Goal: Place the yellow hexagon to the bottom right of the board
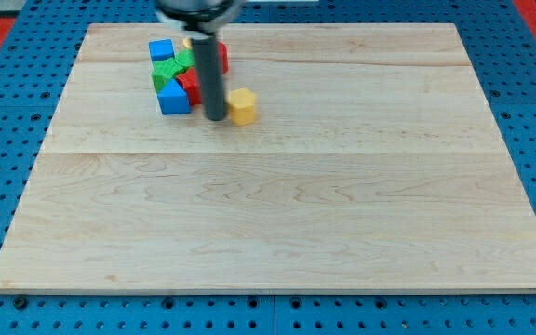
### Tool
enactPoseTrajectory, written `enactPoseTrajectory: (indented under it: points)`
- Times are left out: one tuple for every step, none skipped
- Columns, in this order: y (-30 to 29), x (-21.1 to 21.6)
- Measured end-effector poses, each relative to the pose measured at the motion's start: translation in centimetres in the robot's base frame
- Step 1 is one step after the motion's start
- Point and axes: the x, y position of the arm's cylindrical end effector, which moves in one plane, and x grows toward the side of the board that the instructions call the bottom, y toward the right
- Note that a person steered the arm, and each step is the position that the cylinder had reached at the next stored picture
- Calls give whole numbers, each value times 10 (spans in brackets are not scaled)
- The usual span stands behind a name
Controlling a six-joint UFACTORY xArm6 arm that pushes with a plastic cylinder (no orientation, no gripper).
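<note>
The yellow hexagon (242,106) lies on the wooden board (277,214) in the upper left part of the view. My tip (216,118) rests on the board just to the left of the yellow hexagon, very close to it or touching it. The rod rises from there toward the view's top and hides part of the block cluster behind it.
A tight cluster sits left of the rod: a blue block (161,50) at its top, a green block (172,70), a red block (190,86) and a blue block (173,98) at its bottom. A blue pegboard (7,112) surrounds the board.
</note>
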Motion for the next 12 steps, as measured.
enactPoseTrajectory:
  points:
    - [37,-20]
    - [33,-36]
    - [38,-62]
    - [85,-53]
    - [155,19]
    - [197,96]
    - [166,95]
    - [189,68]
    - [166,45]
    - [101,41]
    - [97,71]
    - [149,108]
